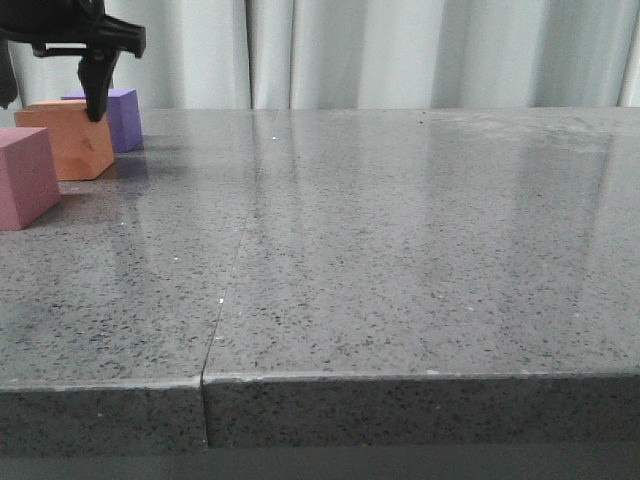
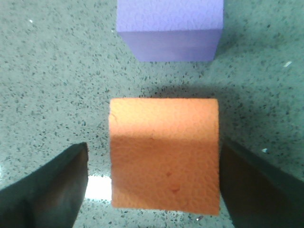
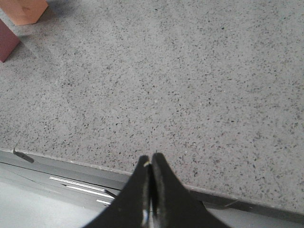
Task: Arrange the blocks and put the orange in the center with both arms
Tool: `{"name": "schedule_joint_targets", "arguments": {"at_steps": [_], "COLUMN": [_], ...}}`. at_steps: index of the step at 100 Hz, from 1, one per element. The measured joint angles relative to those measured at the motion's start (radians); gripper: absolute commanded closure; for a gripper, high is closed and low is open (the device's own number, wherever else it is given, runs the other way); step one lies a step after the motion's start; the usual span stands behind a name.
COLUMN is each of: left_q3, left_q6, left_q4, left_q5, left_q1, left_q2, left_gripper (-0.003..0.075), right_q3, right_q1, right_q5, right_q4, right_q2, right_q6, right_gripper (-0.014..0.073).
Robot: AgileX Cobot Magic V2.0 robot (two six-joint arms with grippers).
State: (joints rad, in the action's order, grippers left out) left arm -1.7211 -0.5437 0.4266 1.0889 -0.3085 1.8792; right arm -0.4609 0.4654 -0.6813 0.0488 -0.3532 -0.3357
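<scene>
The orange cube (image 1: 65,140) sits on the table at the far left, between the purple cube (image 1: 125,118) behind it and the pink cube (image 1: 22,178) in front. My left gripper (image 1: 50,105) is open and hangs over the orange cube, with one finger on each side of its top. In the left wrist view the orange cube (image 2: 164,152) lies between the spread fingers of the left gripper (image 2: 154,145), with a gap on one side, and the purple cube (image 2: 168,28) lies beyond. My right gripper (image 3: 151,159) is shut and empty over the table's front edge, out of the front view.
The grey speckled table (image 1: 400,250) has a seam running from front to back left of the middle. A pale curtain hangs behind it. In the right wrist view, corners of the orange cube (image 3: 23,9) and the pink cube (image 3: 7,42) show far off.
</scene>
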Motion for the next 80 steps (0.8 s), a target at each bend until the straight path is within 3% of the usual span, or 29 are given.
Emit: {"name": "schedule_joint_targets", "arguments": {"at_steps": [13, 20, 27, 44, 80], "left_q3": [0.000, 0.000, 0.000, 0.017, 0.153], "left_q6": [0.000, 0.000, 0.000, 0.000, 0.000], "left_q4": [0.000, 0.000, 0.000, 0.000, 0.002], "left_q5": [-0.009, -0.016, -0.018, -0.026, -0.079], "left_q1": [0.000, 0.000, 0.000, 0.000, 0.000], "left_q2": [-0.056, -0.090, -0.125, -0.207, -0.414], "left_gripper": [0.0243, 0.0308, 0.0411, 0.0743, 0.0741], "right_q3": [0.000, 0.000, 0.000, 0.000, 0.000], "right_q1": [0.000, 0.000, 0.000, 0.000, 0.000], "right_q5": [0.000, 0.000, 0.000, 0.000, 0.000], "right_q4": [0.000, 0.000, 0.000, 0.000, 0.000], "right_q2": [0.000, 0.000, 0.000, 0.000, 0.000], "right_q6": [0.000, 0.000, 0.000, 0.000, 0.000], "right_gripper": [0.0663, 0.0663, 0.0663, 0.0663, 0.0663]}}
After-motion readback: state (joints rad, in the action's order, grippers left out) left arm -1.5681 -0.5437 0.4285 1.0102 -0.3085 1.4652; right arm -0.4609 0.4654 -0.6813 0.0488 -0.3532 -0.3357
